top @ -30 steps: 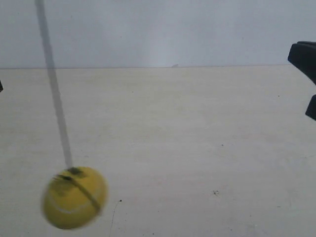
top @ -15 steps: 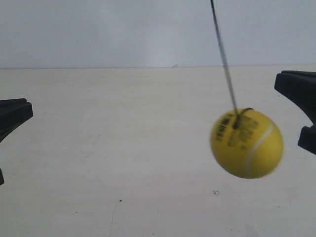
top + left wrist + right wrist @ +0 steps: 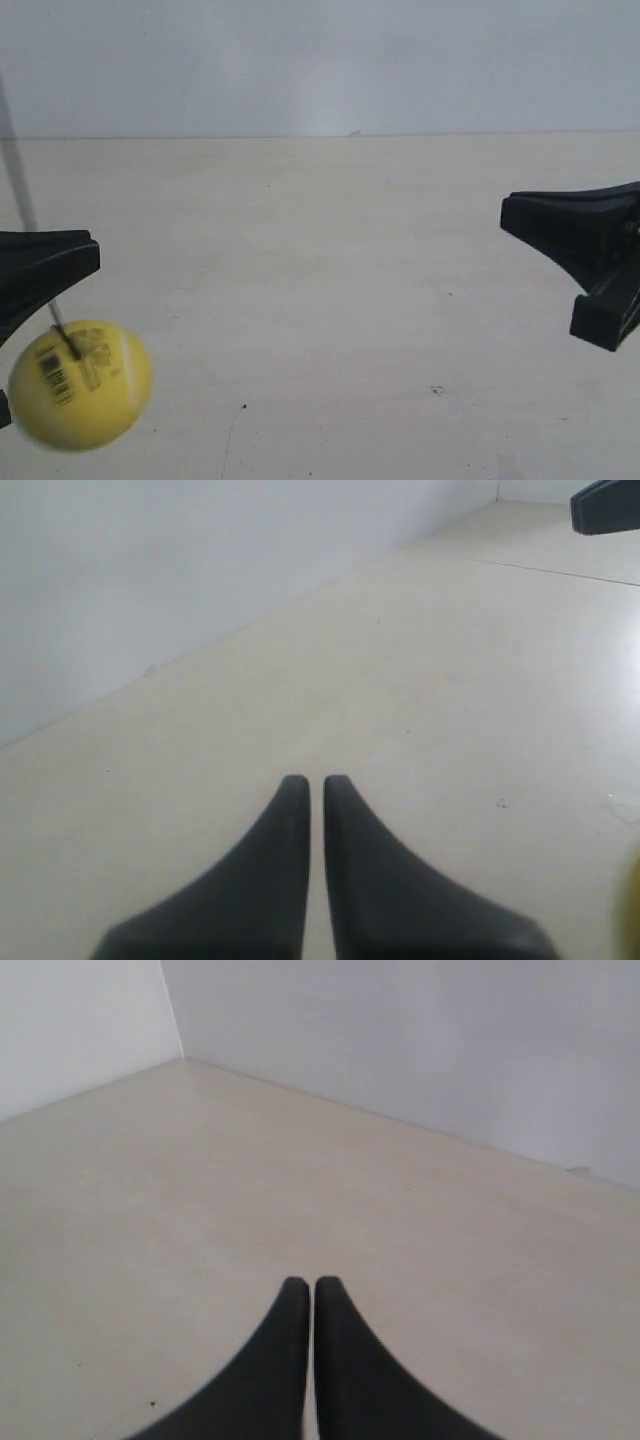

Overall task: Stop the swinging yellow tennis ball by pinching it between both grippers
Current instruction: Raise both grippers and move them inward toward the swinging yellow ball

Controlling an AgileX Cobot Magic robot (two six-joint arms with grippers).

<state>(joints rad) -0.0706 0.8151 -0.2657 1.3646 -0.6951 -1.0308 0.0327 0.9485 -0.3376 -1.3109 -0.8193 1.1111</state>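
The yellow tennis ball [image 3: 80,385], blurred, hangs on its thin black string [image 3: 20,200] at the lower left of the exterior view, barcode label facing the camera. It is just under the black wedge fingers of the gripper at the exterior view's left [image 3: 92,255]; I cannot tell whether they touch. The gripper at the exterior view's right [image 3: 506,215] is far from the ball. In the left wrist view my left gripper [image 3: 315,780] is shut on nothing, with a yellow sliver of the ball [image 3: 633,910] at the frame edge. My right gripper [image 3: 305,1282] is shut on nothing; no ball shows there.
A pale tabletop [image 3: 330,280] lies under everything, with a white wall [image 3: 320,60] behind it. The other arm's black tip [image 3: 605,505] shows far off in the left wrist view.
The ball has swung from the right side, near the right-hand gripper, down to the lower left. Both grippers have moved inward toward the middle.
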